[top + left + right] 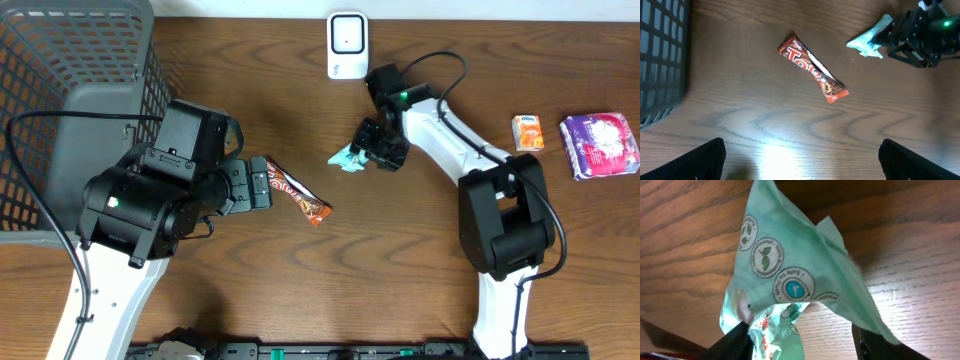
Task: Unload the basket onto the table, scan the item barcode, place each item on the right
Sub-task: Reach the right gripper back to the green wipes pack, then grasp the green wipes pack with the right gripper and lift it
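Right gripper (366,152) is straddling the teal packet (346,158) just short of the scanner (347,45), jaws partway apart, hold unclear. The flimsy wrapper is risking slipping free. Left gripper (263,183) is hovering wide open, empty.

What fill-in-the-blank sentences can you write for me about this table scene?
1. The teal packet is at the open jaws of the ____ gripper.
2. The left gripper, its jaws ____, is beside the candy bar.
3. The candy bar's wrapper is mainly ____.
4. Near the purple packet lies a small ____ box.
Missing words: right; open; red; orange.
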Controlling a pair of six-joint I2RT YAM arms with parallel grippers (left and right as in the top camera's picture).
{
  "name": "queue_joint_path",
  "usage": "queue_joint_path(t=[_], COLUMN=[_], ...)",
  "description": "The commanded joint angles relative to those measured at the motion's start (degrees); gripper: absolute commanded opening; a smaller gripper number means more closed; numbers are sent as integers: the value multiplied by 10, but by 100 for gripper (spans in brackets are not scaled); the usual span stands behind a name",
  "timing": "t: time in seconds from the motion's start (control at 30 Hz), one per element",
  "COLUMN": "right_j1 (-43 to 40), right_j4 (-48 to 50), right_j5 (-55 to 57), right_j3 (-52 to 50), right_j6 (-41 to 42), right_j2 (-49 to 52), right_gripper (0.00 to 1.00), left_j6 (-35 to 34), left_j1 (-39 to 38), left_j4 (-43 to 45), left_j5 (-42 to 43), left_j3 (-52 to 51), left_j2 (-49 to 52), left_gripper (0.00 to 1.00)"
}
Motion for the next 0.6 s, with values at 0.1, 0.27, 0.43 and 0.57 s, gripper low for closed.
queue_joint_path(t=[0.1,0.27,0.43,0.57], right_j1=[3,3,-5,4], right_j4=[54,84,83,95], right_j5=[-27,-48,-48,-46], right_j3=[-14,-22,-24,-34], right_j6=[-22,-22,18,23], right_j2=[-20,-20,-18,-14], right_gripper=[76,62,70,69], left_j6=[6,6,6,6], left_j1=[1,1,1,1], left_j4=[-2,-2,-2,-2], left_j5=[-5,-5,-5,-5], left_j3=[5,5,5,5], left_j2=[-2,-2,-2,-2], left_gripper=[98,98,98,98])
